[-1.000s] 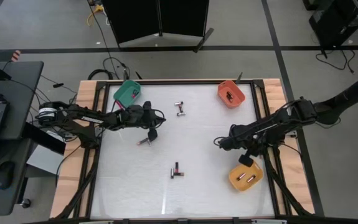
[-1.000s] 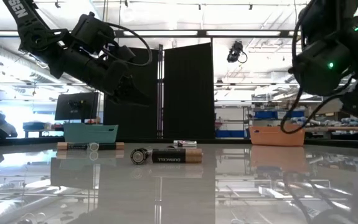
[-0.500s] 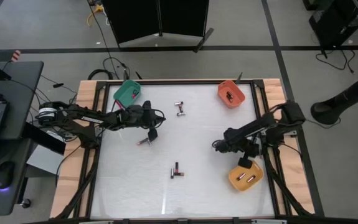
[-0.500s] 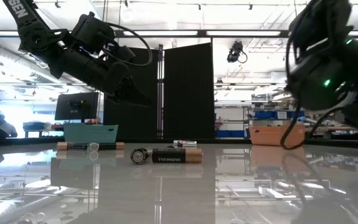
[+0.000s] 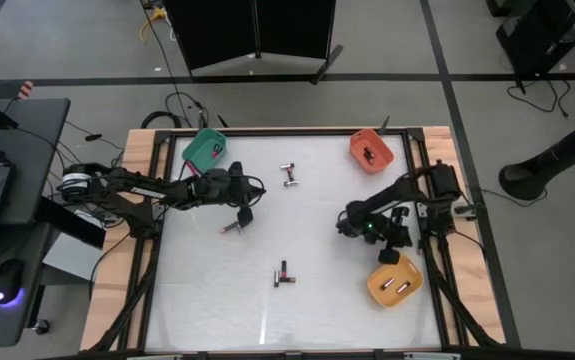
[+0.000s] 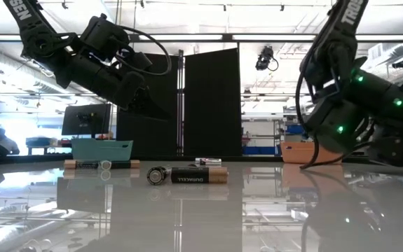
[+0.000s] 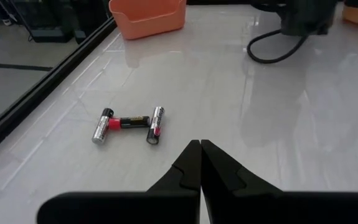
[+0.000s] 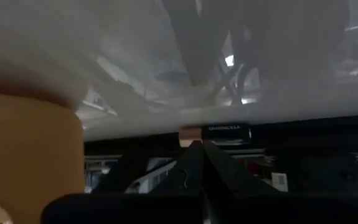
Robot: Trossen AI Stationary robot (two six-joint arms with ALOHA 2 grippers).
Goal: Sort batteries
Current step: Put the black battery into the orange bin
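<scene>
My left gripper (image 5: 244,213) (image 7: 200,144) hangs shut above the table, right of the teal bin (image 5: 205,150). A pink-banded battery (image 5: 232,228) lies on the table just near of it, and a cluster of batteries (image 5: 289,173) (image 7: 127,123) lies farther off. Another three lie near the table's middle. My right gripper (image 5: 391,257) (image 8: 197,144) is low at the far side of the yellow bin (image 5: 397,283) (image 8: 26,155), fingers shut. A black, copper-ended battery (image 8: 216,132) shows crosswise just past its fingertips. My right gripper has its shut fingertips (image 8: 191,152) right before the black battery's copper end (image 8: 191,132). I cannot tell whether they touch it.
The yellow bin holds two batteries (image 5: 397,287). The orange bin (image 5: 371,150) (image 6: 312,150) at the far right holds a dark one. Black rails (image 5: 427,260) run along the table's edges. Bare white table lies along the near side.
My right arm has drawn back toward the table's right edge and sunk lower, while its gripper has stayed by the yellow bin.
</scene>
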